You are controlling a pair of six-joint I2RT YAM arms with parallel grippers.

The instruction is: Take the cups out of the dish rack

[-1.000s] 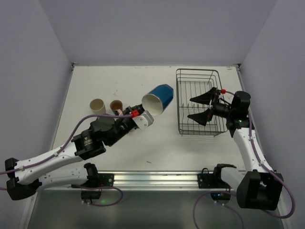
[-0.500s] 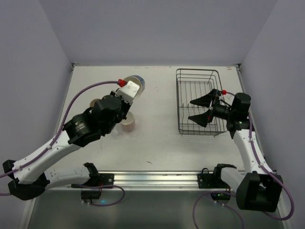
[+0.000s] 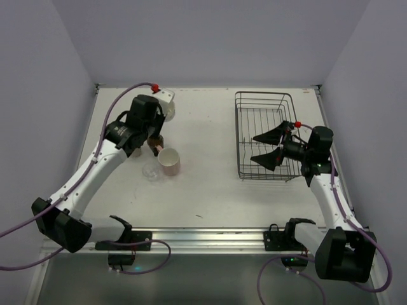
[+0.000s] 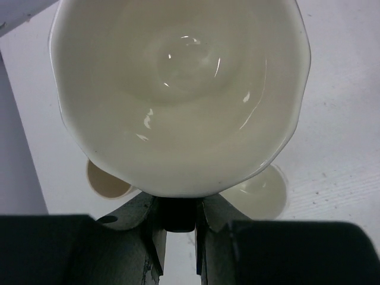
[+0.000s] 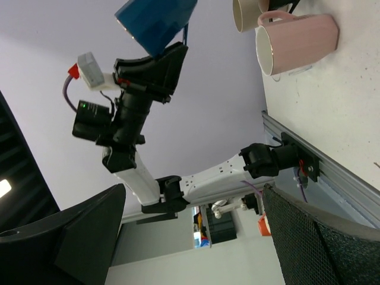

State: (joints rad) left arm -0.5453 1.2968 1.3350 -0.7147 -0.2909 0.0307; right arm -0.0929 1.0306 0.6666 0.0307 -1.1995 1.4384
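Observation:
My left gripper [image 4: 178, 237] is shut on the handle of the blue mug [image 4: 178, 89], whose white inside fills the left wrist view. In the top view the left gripper [image 3: 161, 108] holds the mug above the table's back left. The right wrist view shows the blue mug [image 5: 155, 21] in the air. Below it on the table stand the pale pink cup [image 3: 169, 161], the clear glass [image 3: 151, 170] and the dark brown mug [image 3: 154, 141]. The cream mug [image 5: 246, 15] is hidden by the arm in the top view. My right gripper [image 3: 268, 146] is open over the dish rack [image 3: 264, 101].
The rack holds no cups that I can see. Two cup rims [image 4: 107, 181] show under the held mug in the left wrist view. The walls stand close at the back and on both sides.
My left arm has swung the blue mug from the table's middle to the back left, above the group of cups. The right arm has barely moved.

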